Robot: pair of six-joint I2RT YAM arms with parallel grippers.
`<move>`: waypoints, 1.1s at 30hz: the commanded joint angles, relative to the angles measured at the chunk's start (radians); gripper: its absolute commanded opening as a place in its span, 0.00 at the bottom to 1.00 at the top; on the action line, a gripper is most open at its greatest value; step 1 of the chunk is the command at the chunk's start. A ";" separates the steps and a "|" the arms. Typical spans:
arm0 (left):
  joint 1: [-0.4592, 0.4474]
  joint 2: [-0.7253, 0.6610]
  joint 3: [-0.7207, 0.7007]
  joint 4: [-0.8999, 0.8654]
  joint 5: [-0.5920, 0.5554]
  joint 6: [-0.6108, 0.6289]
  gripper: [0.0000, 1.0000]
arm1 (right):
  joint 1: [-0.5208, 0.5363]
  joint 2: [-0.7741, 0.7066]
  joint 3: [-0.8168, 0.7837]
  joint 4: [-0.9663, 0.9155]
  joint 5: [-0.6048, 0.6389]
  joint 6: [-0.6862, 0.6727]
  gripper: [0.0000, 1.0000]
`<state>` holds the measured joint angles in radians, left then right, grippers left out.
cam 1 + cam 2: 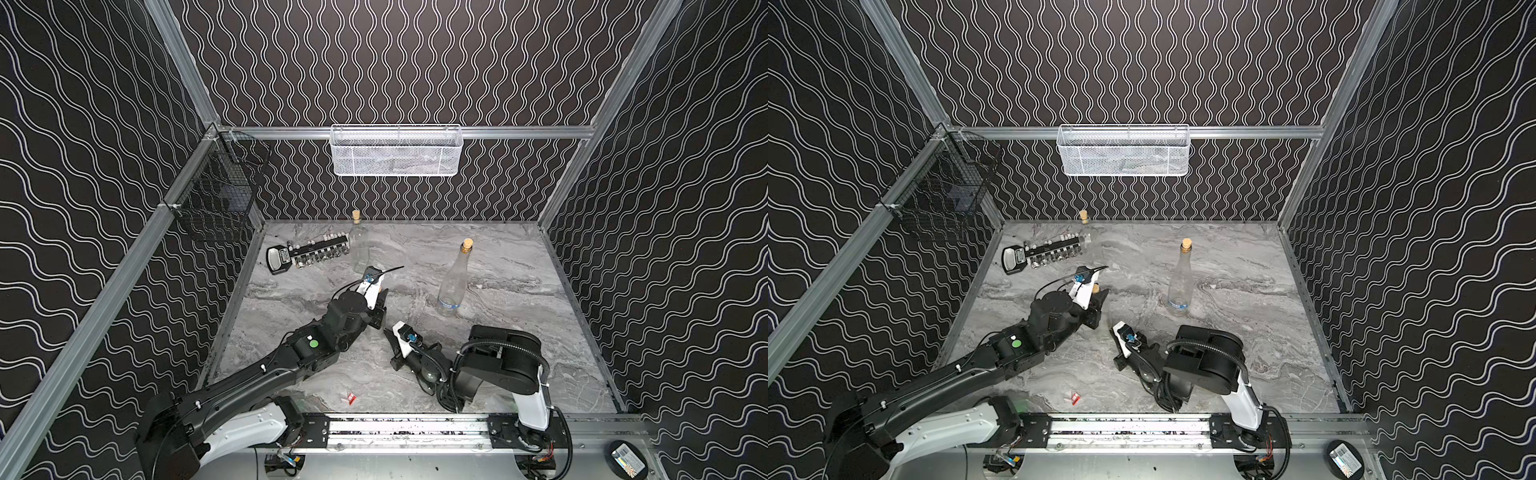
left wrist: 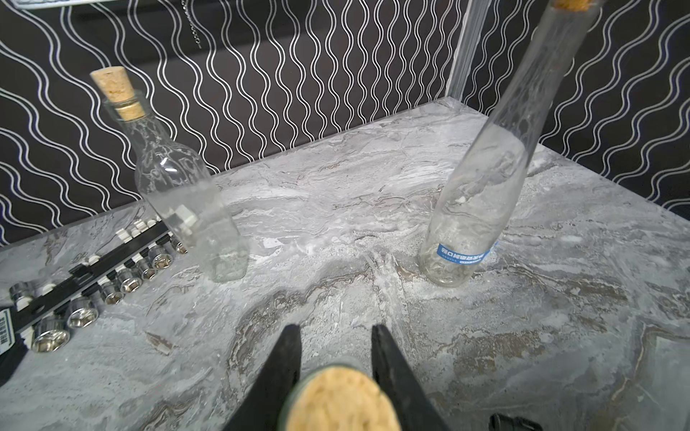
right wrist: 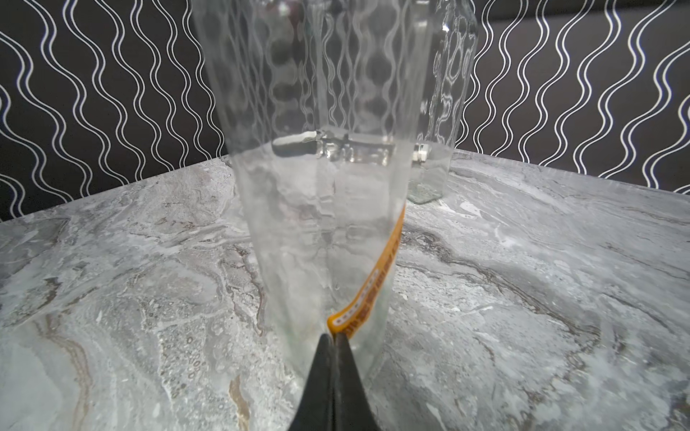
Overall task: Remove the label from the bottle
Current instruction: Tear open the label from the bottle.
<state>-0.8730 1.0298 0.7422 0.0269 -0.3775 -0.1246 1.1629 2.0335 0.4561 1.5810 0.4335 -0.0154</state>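
1. Jaws of left gripper (image 2: 335, 336) clamped round corked neck of bottle (image 3: 317, 186), which stands upright on counter (image 3: 112, 280) between both arms.
2. Jaws of right gripper (image 3: 334, 337) together, pinching lower end of orange label (image 3: 373, 287).
3. Progress: lower end looks lifted, rest apparently stuck to the glass. Full peel left to do.
4. Hidden: clear bottle barely shows in both top views, and label's upper end is hard to make out.

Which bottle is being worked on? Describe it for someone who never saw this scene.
On the grey marble tabletop, look to the middle. A corked clear glass bottle stands there, its top between the jaws of the left gripper. Only this bottle carries an orange label strip, pinched by the right gripper.
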 commanded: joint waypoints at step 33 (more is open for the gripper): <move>0.015 0.045 0.007 0.008 0.033 0.084 0.00 | 0.004 -0.048 -0.043 0.088 0.036 -0.014 0.00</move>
<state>-0.8635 1.0710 0.7467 0.0731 -0.3256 -0.0940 1.1641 1.9976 0.4141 1.5684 0.4549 -0.0193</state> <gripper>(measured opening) 0.315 0.050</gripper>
